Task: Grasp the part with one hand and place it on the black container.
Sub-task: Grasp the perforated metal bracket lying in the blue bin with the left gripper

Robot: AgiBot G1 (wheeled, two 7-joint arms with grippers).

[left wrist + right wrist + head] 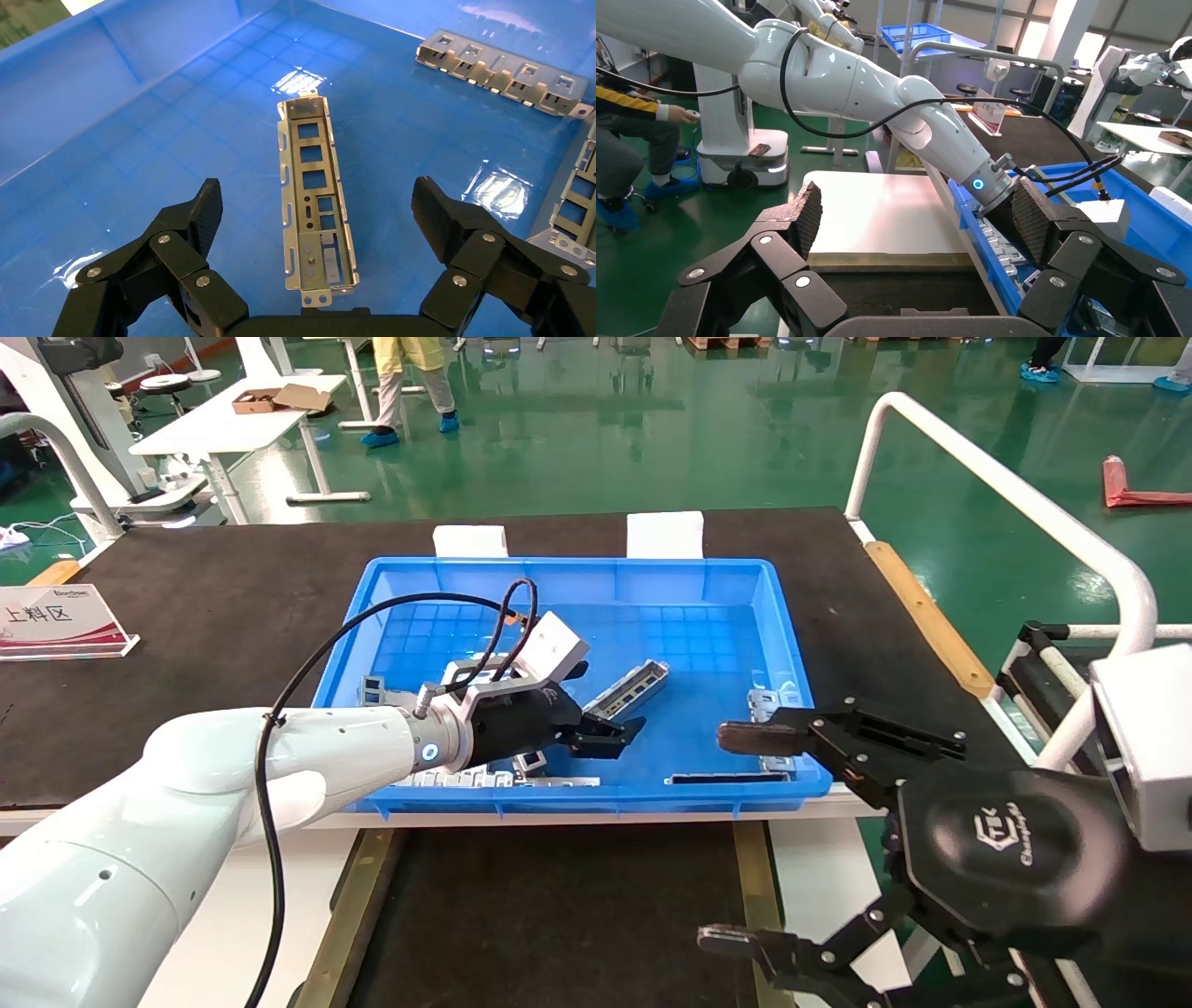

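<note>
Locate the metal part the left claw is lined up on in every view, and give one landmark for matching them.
Head view: the part lies slanted on the blue crate floor, just ahead of the open left claw.
Left wrist view: the part lies flat between the claw's spread fingers, untouched.
Right wrist view: not visible; the crate wall and left arm hide it.
Shared landmark: the blue crate.

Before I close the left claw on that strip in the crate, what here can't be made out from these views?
- Head view: the near end of the part is hidden behind the left claw.
- Left wrist view: whether the open left claw is low enough to grip the part cannot be judged.
- Head view: the black container is cut off by the bottom edge.
- Right wrist view: the right claw, open, blocks most of the blue crate.
</note>
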